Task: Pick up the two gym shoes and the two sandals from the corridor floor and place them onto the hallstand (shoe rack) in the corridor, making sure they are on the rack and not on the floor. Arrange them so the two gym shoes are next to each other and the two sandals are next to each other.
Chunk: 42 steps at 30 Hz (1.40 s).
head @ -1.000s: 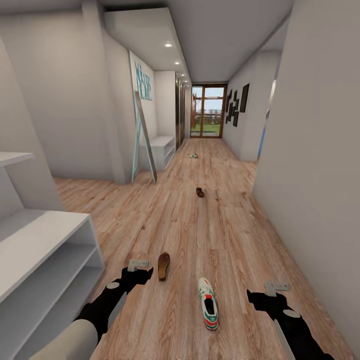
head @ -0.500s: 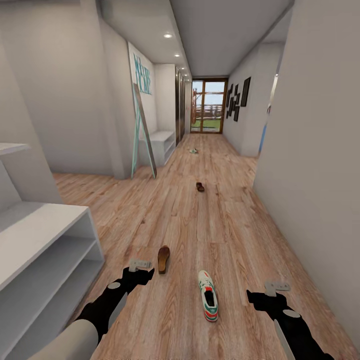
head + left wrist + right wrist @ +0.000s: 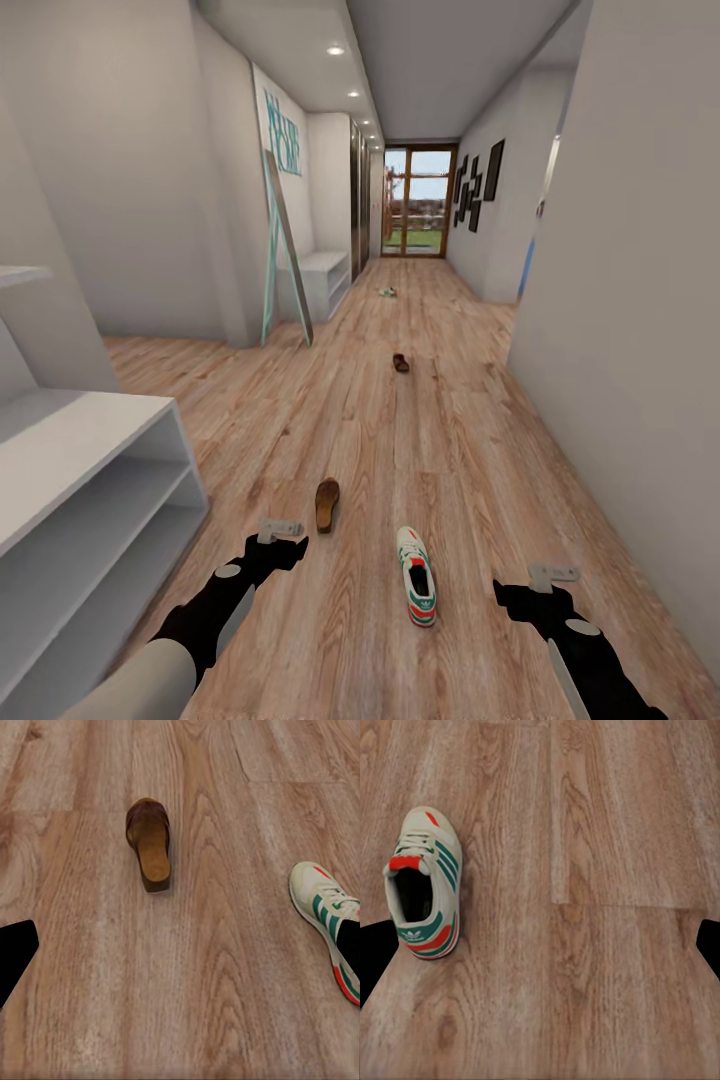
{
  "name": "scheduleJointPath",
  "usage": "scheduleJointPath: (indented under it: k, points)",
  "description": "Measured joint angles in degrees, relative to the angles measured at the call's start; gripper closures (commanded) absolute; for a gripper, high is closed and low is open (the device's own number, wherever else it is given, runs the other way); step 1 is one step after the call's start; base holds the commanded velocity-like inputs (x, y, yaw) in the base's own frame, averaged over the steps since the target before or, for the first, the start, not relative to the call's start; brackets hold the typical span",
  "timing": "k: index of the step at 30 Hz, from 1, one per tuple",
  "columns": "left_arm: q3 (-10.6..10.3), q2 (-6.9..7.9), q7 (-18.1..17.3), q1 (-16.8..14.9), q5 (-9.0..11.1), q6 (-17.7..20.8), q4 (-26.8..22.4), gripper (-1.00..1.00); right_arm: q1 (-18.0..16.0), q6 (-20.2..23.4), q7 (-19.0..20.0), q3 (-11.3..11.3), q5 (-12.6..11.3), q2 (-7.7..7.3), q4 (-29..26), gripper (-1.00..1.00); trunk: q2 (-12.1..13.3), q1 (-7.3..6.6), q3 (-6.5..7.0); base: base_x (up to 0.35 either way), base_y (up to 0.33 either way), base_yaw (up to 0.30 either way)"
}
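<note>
Gym shoes and sandals lie scattered along the corridor floor [image 3: 440, 440], a run of light brown wood planks leading to a glazed door [image 3: 420, 203] at the far end. Nearest the robot, one gym shoe [image 3: 416, 589] sits upright on its sole between the two arms, toe pointing down the corridor; the right wrist view shows its green stripes and red-orange tongue and heel patches, and it is empty-topped with laces tied. Just beyond it and toward the left arm lies one sandal [image 3: 327, 504], also lengthwise along the planks, well apart from the shoe. A second sandal [image 3: 400, 363] rests farther down the middle of the corridor, and a small pale shoe-like shape, too small to make out surely, is the second gym shoe [image 3: 387, 292] near the far end. The hallstand [image 3: 95, 500] stands at the left wall, its two long shelves bare where visible. The left gripper [image 3: 279, 528] hovers above the floor just beside the near sandal, and the right gripper [image 3: 553, 574] hovers to the right of the near gym shoe; both hold nothing, and in each wrist view the dark fingertips sit far apart at opposite edges, jaws spread wide.
</note>
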Motion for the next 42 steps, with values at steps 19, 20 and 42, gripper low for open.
scheduleJointPath:
  k: [19,20,42]
  points:
    - [0.00,0.00,0.00,0.00,0.02,0.00,0.00,-1.00,-0.01,0.00,0.00,0.00,0.00,0.00,0.00,-1.00,-7.62,4.17,-5.15,0.000,0.000,0.000]
    - [0.00,0.00,0.00,0.00,0.01,0.00,0.00,-1.00,0.00,0.00,0.00,0.00,0.00,0.00,0.00,-1.00,-8.02,4.39,-5.42,0.000,0.000,0.000]
    - [0.05,0.00,0.00,0.08,0.05,-0.05,0.00,-1.00,-0.01,-0.04,0.02,0.00,-0.04,0.00,0.00,-1.00,-8.33,4.97,-12.30,0.000,0.000,0.000]
